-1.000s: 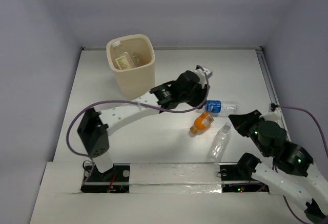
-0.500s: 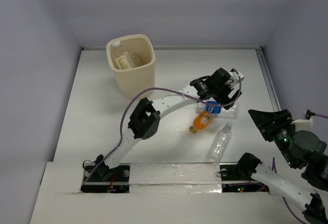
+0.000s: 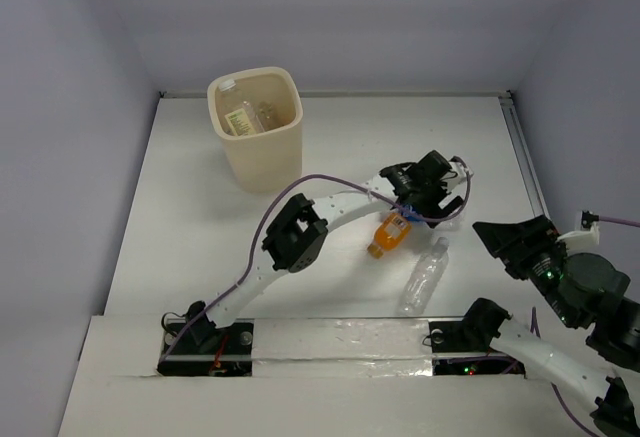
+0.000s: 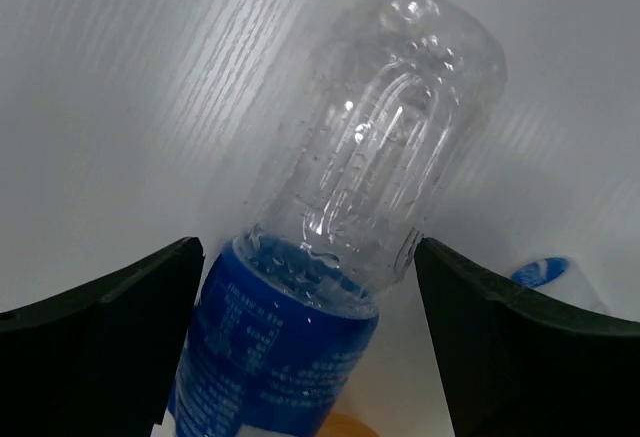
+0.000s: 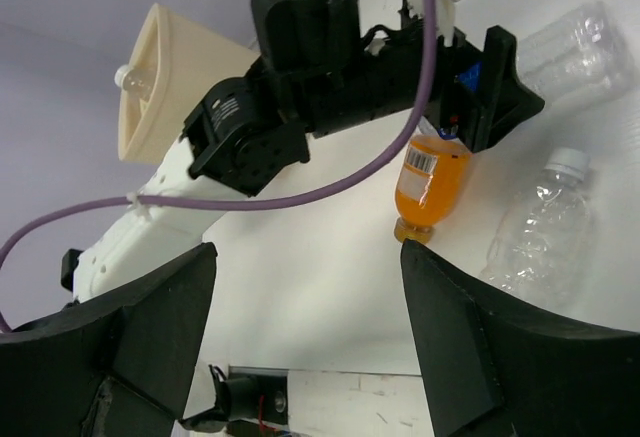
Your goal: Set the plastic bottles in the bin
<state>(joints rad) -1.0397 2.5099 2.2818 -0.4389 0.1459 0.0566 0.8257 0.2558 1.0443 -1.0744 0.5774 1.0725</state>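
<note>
The blue-labelled bottle [image 4: 370, 177] lies on the white table between the fingers of my left gripper [image 4: 307, 247], which is open and straddles it with a gap on each side. From above, the left gripper [image 3: 430, 197] covers most of that bottle [image 3: 405, 211]. The stubby orange bottle [image 3: 390, 235] and a plain clear bottle [image 3: 425, 275] lie just in front of it. My right gripper [image 3: 497, 247] is open and empty, to the right of the clear bottle [image 5: 540, 227]. The cream bin [image 3: 262, 162] stands at the back left with a pale-yellow-labelled bottle [image 3: 238, 117] inside.
The left arm [image 3: 330, 207] stretches diagonally across the table from its base to the bottles, with a purple cable looped over it. In the right wrist view the orange bottle [image 5: 432, 182] lies under the left gripper's body [image 5: 480, 87]. Grey walls close in three sides.
Both grippers have opened. The left arm swung right from near the bin and came down over the blue-labelled bottle. The right gripper drew back to the right, away from the clear bottle.
</note>
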